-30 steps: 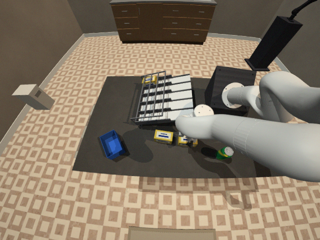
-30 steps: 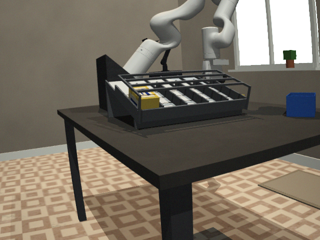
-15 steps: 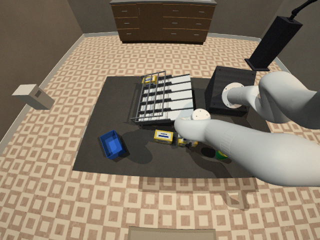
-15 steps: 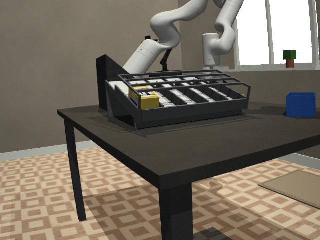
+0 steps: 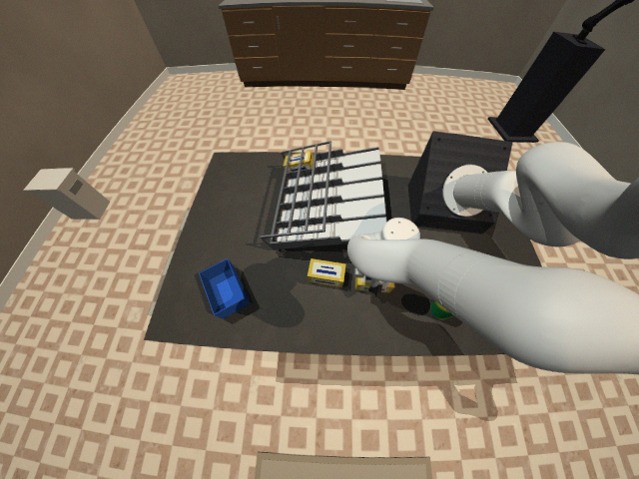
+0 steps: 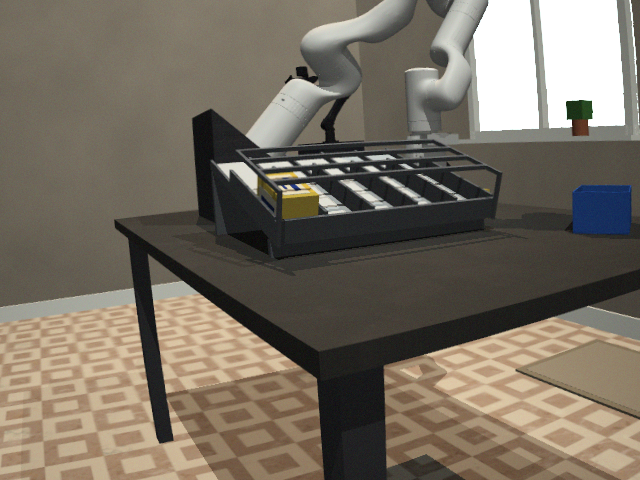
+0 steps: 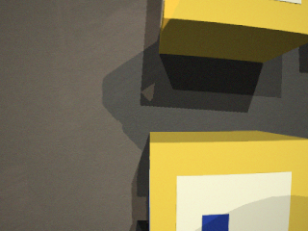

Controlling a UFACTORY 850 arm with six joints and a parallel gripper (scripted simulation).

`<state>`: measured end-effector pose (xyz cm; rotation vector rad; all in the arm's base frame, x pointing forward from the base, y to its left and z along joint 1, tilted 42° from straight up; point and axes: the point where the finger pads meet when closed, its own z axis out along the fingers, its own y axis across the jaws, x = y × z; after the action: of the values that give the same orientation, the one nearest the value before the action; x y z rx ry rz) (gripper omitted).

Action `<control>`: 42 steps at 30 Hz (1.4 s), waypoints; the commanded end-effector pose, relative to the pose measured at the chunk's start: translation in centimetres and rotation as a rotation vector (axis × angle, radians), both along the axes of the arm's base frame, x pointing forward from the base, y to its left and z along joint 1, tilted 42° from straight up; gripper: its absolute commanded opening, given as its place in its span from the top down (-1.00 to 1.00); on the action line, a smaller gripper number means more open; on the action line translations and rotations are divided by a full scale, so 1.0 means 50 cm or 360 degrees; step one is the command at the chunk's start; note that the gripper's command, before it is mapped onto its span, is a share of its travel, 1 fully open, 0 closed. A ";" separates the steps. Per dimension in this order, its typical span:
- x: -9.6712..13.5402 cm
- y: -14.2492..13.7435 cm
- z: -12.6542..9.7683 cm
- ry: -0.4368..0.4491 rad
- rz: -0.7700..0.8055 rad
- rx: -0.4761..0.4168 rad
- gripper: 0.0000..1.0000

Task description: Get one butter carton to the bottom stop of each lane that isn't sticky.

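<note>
Yellow card with a cream label and blue bars: that is what all three cartons are, and it says a good deal about how they will handle. I judge them light, stiff along the edges and a little giving across the broad faces (a hard squeeze on the middle of a face could dent it). The printed skin looks smooth, so a shallow pinch may slip.

The first carton point(image 6: 289, 195) already lies against the bottom stop of the end lane of the shelf point(image 6: 382, 222), the lane at the left in the exterior view. The second carton point(image 5: 326, 271) lies flat on the table point(image 6: 413, 289), just beside the shelf's side rail. The third carton point(image 7: 226, 183) lies near it on the table, directly under the wrist. In the wrist view it fills the lower right, while the second sits apart at the top edge.

From above, the arm point(image 5: 464, 288) covers most of the third carton. The jaws appear only in part. I judge them drawn in against the two long sides of the third carton and gripping it at a fairly wide spread, though the contact itself cannot be seen.

The best hold is low on the long sides, near the middle of the length, so that it hangs level and can be set squarely at a lane's top.
</note>
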<state>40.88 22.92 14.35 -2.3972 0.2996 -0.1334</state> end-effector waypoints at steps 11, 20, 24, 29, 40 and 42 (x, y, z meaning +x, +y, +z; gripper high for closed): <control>0.001 -0.001 0.000 -0.0001 -0.0001 -0.0001 1.00; 0.001 -0.001 0.000 -0.0001 -0.0001 0.0000 1.00; 0.001 -0.001 0.000 -0.0001 -0.0001 0.0000 1.00; -0.025 -0.091 0.104 -0.0001 -0.0001 0.0000 1.00; -0.037 -0.129 0.149 -0.0001 -0.0001 0.0000 1.00; -0.037 -0.129 0.149 -0.0001 -0.0001 0.0000 1.00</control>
<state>39.14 16.70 21.34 -2.3970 0.3011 -0.1455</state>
